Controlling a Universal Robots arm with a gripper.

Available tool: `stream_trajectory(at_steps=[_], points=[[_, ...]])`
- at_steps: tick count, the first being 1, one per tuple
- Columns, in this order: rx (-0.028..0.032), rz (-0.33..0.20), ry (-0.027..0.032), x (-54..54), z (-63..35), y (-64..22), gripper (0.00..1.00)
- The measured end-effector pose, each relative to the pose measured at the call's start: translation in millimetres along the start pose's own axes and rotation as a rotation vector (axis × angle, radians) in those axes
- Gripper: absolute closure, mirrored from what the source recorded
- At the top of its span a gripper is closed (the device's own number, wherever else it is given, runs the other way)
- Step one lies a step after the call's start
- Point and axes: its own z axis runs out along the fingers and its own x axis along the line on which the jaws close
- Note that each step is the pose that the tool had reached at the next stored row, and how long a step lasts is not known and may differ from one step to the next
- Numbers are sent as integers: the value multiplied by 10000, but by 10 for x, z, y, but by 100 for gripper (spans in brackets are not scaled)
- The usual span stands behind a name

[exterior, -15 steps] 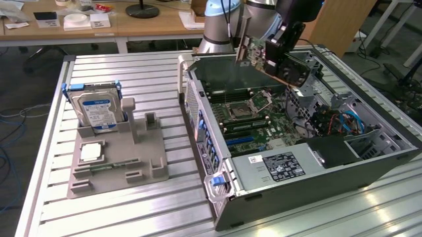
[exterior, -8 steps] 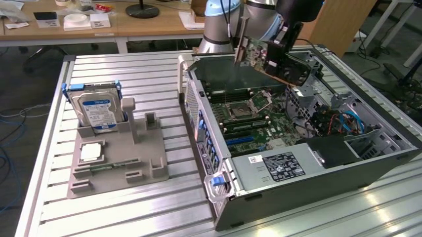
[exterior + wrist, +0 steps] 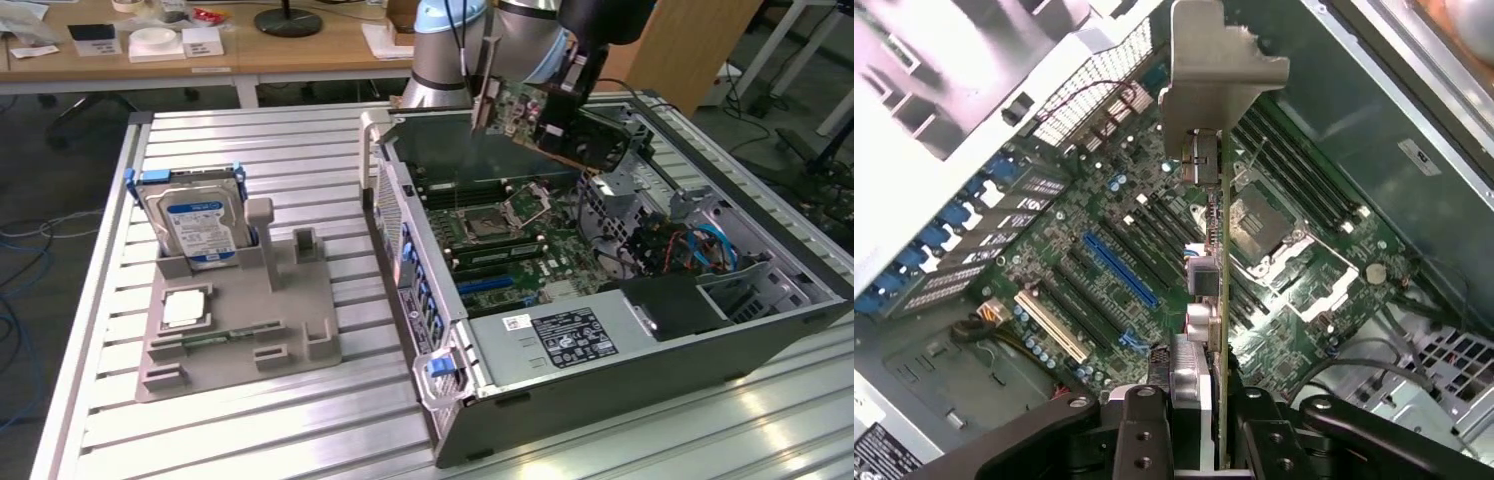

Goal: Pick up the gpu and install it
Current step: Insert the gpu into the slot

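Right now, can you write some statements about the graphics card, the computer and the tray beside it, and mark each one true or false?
1. The end effector holds the graphics card. True.
2. The graphics card sits in a slot on the motherboard. False: it hangs in the air above the open computer case.
3. The hard drive stands upright in the grey tray. True.
4. The computer case is closed. False: its side is open and the motherboard shows.
5. The tray lies to the exterior view's right of the computer case. False: it lies to the left.
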Motion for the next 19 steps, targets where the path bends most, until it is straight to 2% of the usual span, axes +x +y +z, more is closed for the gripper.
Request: stream_trajectory(at_steps=[19], points=[[12,-2363,29,0,0,0,72]])
